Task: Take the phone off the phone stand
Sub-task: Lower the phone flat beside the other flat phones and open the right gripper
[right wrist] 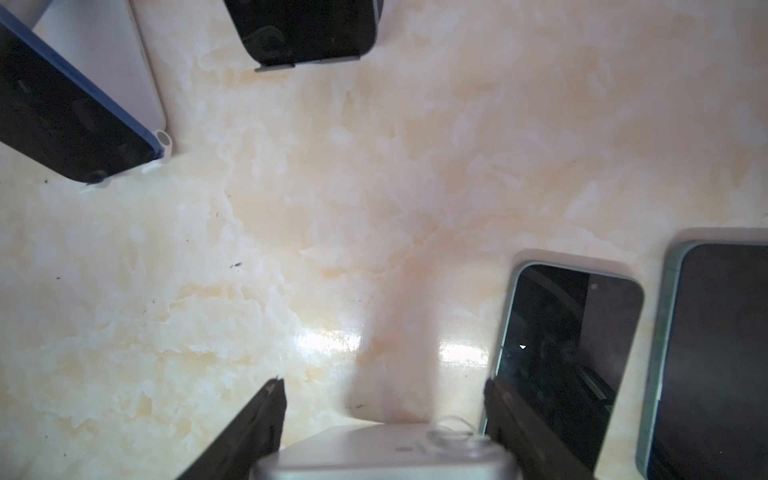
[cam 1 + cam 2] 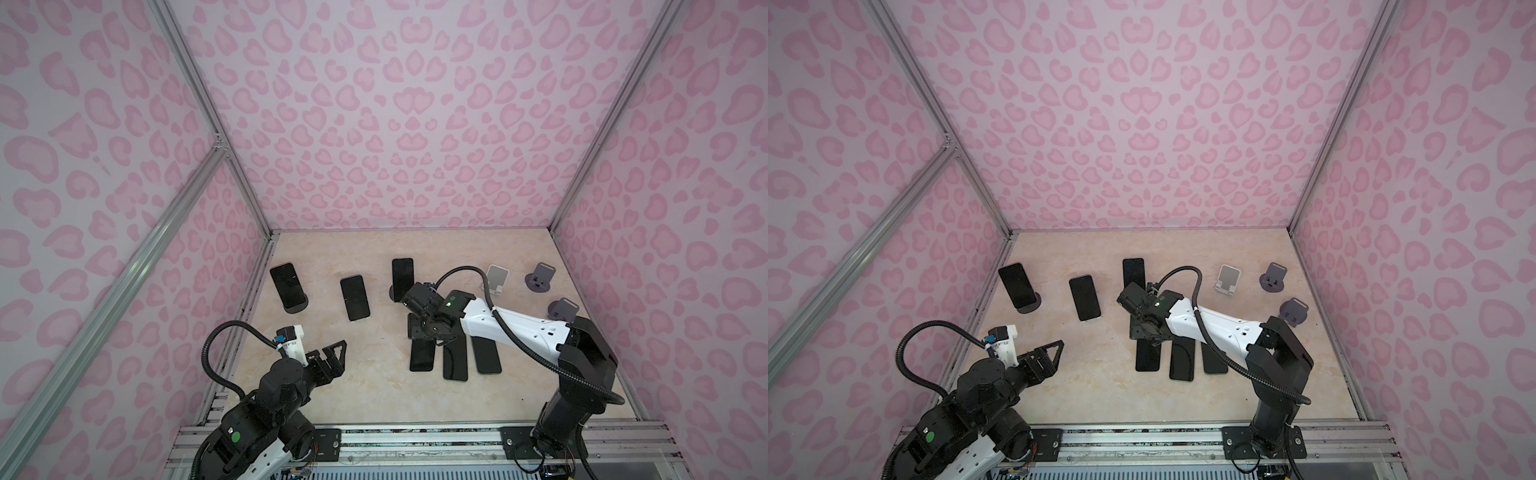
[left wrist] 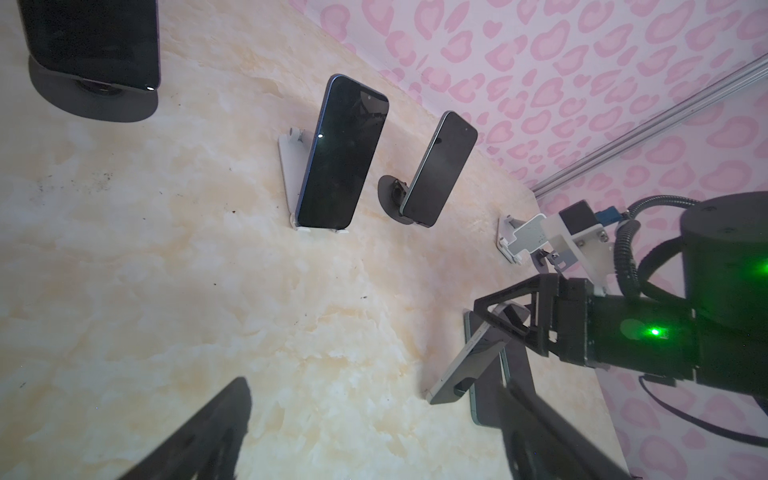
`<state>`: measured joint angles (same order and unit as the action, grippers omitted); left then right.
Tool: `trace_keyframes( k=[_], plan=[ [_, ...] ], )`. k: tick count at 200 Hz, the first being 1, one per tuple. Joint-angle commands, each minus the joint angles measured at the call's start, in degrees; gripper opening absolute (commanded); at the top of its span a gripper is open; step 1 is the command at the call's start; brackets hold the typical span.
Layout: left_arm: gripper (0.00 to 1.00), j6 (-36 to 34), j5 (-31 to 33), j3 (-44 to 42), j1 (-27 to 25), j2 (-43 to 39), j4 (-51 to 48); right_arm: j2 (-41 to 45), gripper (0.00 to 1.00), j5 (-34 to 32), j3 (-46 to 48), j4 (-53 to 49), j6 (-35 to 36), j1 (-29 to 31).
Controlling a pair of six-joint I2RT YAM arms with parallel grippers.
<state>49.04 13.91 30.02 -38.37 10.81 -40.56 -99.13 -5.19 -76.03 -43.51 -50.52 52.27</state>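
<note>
The phone (image 1: pixel 386 457) clamped between the fingers (image 1: pixel 257 419) of the right gripper (image 1: pixel 384 382) is cut off by the picture's edge (only a blurred silver end is seen). In both top views its dark screen shows just below the wrist. The fingers (image 3: pixel 208 428) of the left gripper (image 3: pixel 376 386) are blurred and cropped.

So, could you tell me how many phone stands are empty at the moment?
3: a white stand at the back right, a grey stand to its right, and a nearer grey stand beside the right arm. The arm may hide another.
</note>
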Motion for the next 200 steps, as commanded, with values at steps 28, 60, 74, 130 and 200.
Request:
trace_keyframes(
  k=[28, 60, 74, 130, 200],
  plan=[
    [0.96, -0.3, 0.4, 1.1, 0.1, 0.4, 0.3, -2.5, 0.6, -2.5, -0.6, 1.1, -0.3, -0.5],
    [0.96, 0.2, 0.4, 0.8, 0.1, 0.4, 0.2, -4.3, 0.6, -2.3, -0.3, 2.7, -0.5, -0.8],
    [0.96, 0.2, 0.6, 0.8, 0.0, 0.4, 0.1, -5.2, 0.6, -2.4, -0.1, 3.4, -0.8, -0.8],
    [0.96, 0.2, 0.9, 0.8, 0.1, 0.4, -0.4, -7.0, 0.6, -2.2, 2.5, 6.9, -2.3, -0.9],
    [0.96, 0.9, 0.8, 0.2, 0.1, 0.2, -0.7, -8.8, 0.6, -4.1, 4.7, 8.4, -4.1, -0.2]
  ],
)
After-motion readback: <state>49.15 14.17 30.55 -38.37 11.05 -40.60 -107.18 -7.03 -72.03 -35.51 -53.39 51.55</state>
